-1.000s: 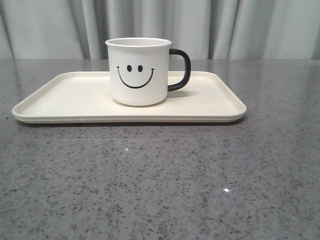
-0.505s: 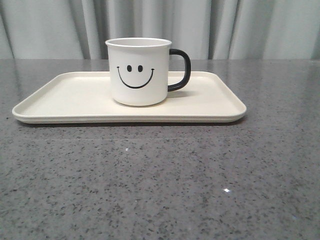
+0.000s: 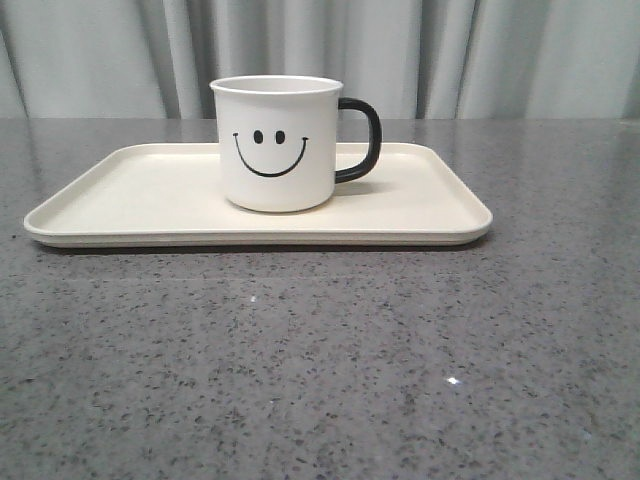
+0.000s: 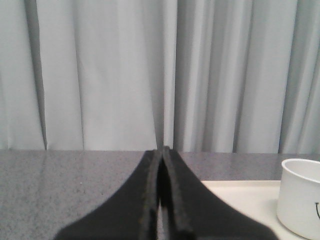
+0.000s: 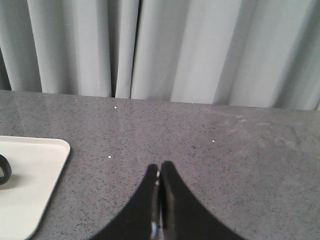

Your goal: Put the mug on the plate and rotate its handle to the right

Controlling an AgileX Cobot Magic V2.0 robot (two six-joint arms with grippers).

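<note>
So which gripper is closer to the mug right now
Hard to call; neither gripper touches it. The left gripper, shut, sits off the smiley-face side of the mug, in front of the plate. The right gripper, shut, sits off its handle side, beyond the plate's edge.

From my left wrist, the mug is sliced by the frame edge: only one side of its white body shows, with a sliver of the printed face. The plate there is partly in view at the lower right, and sharp. From my right wrist, just a curl of the handle peeks in at the edge; the mug body is out of frame. One corner of the plate shows, the remainder cut off.
</note>
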